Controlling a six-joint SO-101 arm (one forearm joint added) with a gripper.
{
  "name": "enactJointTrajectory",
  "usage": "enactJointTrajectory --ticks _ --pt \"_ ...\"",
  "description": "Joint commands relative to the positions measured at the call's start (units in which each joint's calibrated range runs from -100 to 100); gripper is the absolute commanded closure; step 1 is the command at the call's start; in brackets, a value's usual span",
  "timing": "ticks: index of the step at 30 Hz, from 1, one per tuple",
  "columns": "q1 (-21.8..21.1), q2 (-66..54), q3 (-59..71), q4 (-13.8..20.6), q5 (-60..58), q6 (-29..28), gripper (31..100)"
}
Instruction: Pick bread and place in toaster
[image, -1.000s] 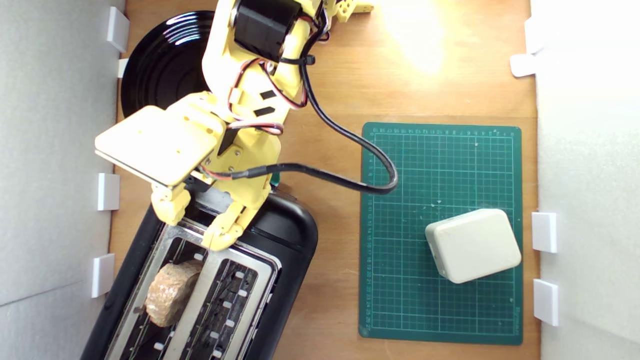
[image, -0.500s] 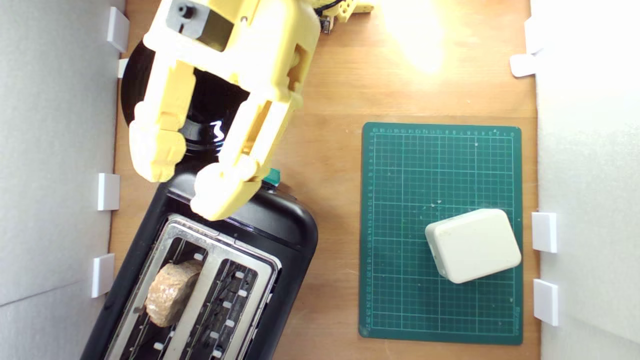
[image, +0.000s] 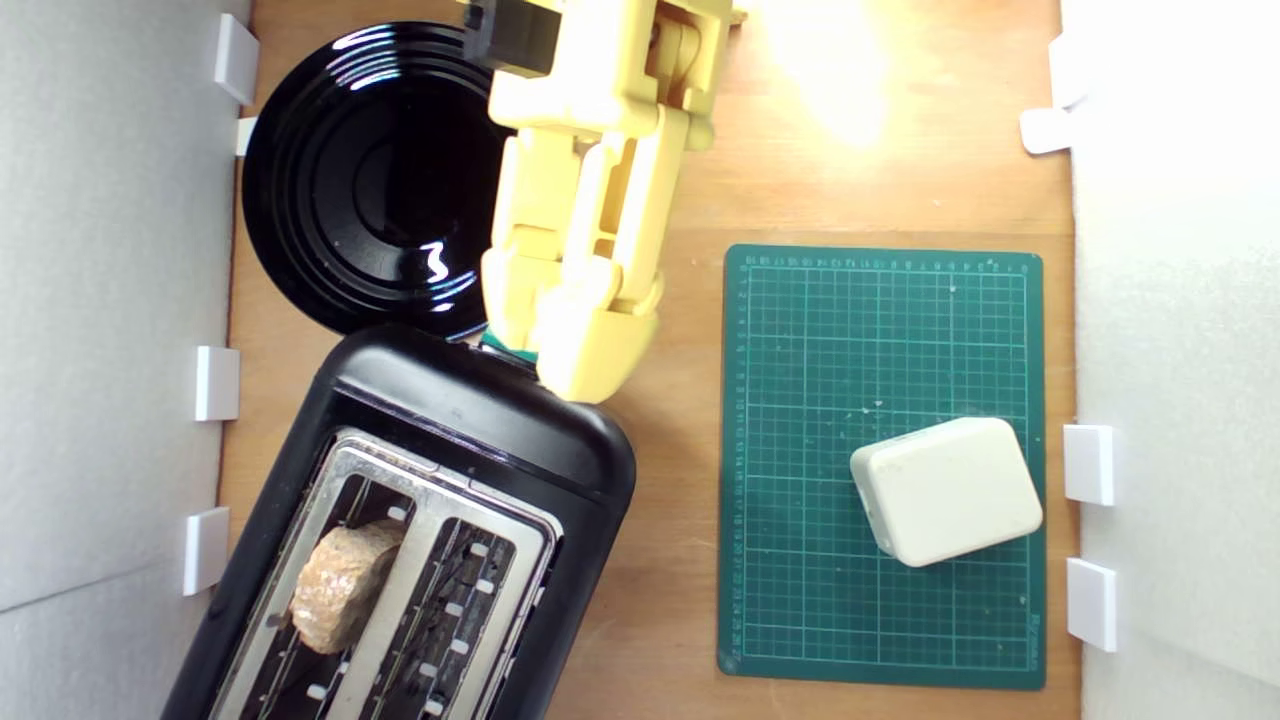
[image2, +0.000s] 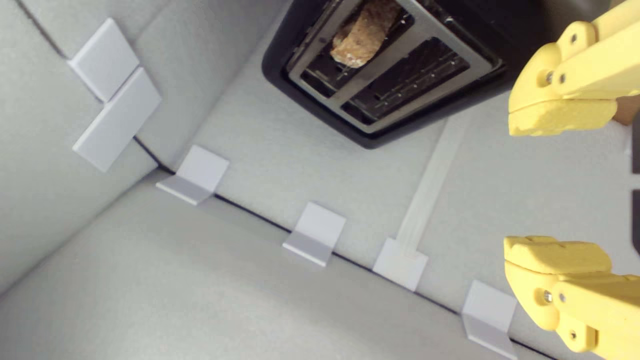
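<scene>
The bread (image: 345, 585), a tan-crusted wedge, stands in the toaster's slot nearer the exterior view's left; nothing touches it. The black toaster (image: 480, 410) with its silver top plate sits at the lower left of the exterior view, and its teal lever knob (image: 508, 349) peeks out under my fingers. My yellow gripper (image: 562, 345) hovers over the toaster's end by the knob, clear of the slots. In the wrist view the toaster (image2: 320, 107) and bread (image2: 362, 32) show ahead of the gripper (image2: 555, 185), whose fingertips (image2: 560, 112) stand wide apart with nothing between them.
A round glossy black plate (image: 350, 180) lies just beyond the toaster. A green cutting mat (image: 885, 340) covers the exterior view's right side of the wooden table, with an off-white rounded block (image: 945, 490) on it. White walls with clips (image: 216, 383) border both sides.
My gripper has pulled back from above the toaster's slots, swung toward the exterior view's right and turned. The bread has stayed in its slot.
</scene>
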Motion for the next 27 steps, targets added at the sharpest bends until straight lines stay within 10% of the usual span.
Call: enactJointTrajectory --ticks 1,13,27 --pt "-3.12 -8.09 10.55 0.61 -1.89 -4.03 50.9" --pt "-9.01 -26.97 44.87 -0.02 -1.89 -4.71 52.2" --pt "-10.62 -45.53 76.10 -0.20 -1.80 4.61 79.5"
